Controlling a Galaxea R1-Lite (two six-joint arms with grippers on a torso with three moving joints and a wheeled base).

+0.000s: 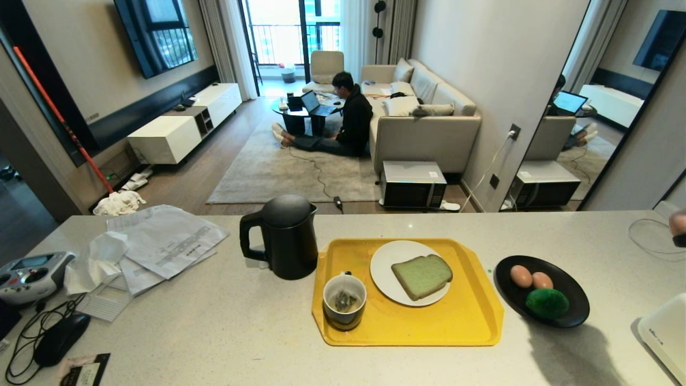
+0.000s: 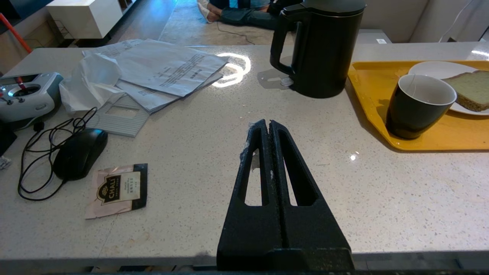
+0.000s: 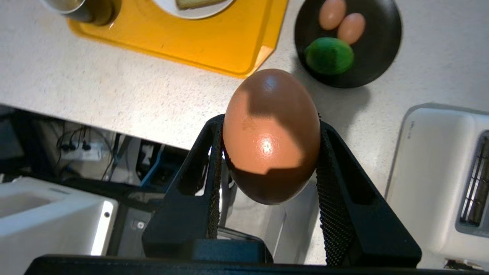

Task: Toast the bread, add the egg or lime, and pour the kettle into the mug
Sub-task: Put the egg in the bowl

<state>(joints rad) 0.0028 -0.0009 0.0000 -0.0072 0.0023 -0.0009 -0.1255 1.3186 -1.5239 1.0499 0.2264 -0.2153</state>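
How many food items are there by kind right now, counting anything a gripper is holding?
Eggs: 3, two in the black dish at and, one clamped in the right gripper at
Limes: 1, in the same dish
Bread slices: 1, on the white plate
Total: 5

Three eggs, two in the black dish and one off it, one lime in that dish, one bread slice, one mug, one kettle

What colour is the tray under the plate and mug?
Bright yellow; the tray shows best in the head view.
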